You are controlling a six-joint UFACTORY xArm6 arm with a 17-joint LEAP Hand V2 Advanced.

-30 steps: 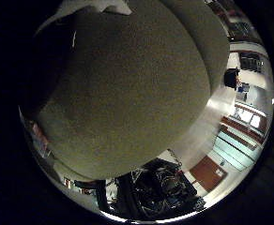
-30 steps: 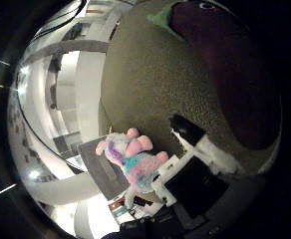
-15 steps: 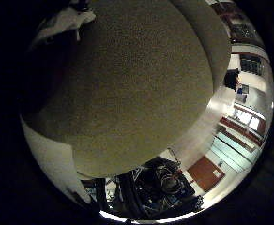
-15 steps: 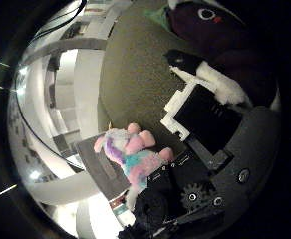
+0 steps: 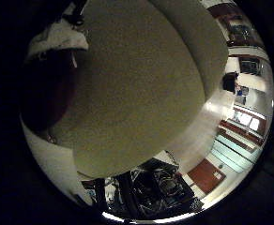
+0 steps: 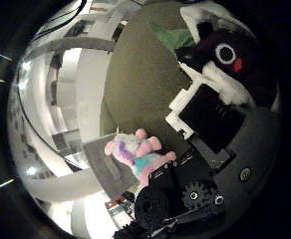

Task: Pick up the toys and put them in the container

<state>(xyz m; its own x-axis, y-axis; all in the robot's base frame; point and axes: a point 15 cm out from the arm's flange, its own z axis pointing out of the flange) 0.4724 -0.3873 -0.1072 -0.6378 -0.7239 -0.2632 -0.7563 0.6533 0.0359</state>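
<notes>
A dark plush toy (image 6: pixel 230 59) with a round eye and a red cheek spot sits close against my palm, over the olive round surface (image 6: pixel 135 84). A green part (image 6: pixel 168 37) shows beside it. My hand (image 6: pixel 205 114) has a white and black finger curled in against the toy's dark front. The same dark toy (image 5: pixel 45 93) fills one side of the little finger side view. A pink and pastel plush toy (image 6: pixel 138 154) lies at the surface's edge by a grey container (image 6: pixel 103 167).
The olive surface (image 5: pixel 137 84) ends in a rounded edge, with pale floor (image 5: pixel 207 122) beyond it. A dark rack of equipment (image 5: pixel 156 192) stands past the edge. White curved furniture (image 6: pixel 61 99) lies beyond the other side.
My fingers have moved further up in the thumb side view and curled onto the dark toy, whose face now shows. The dark toy now fills more of the little finger side view.
</notes>
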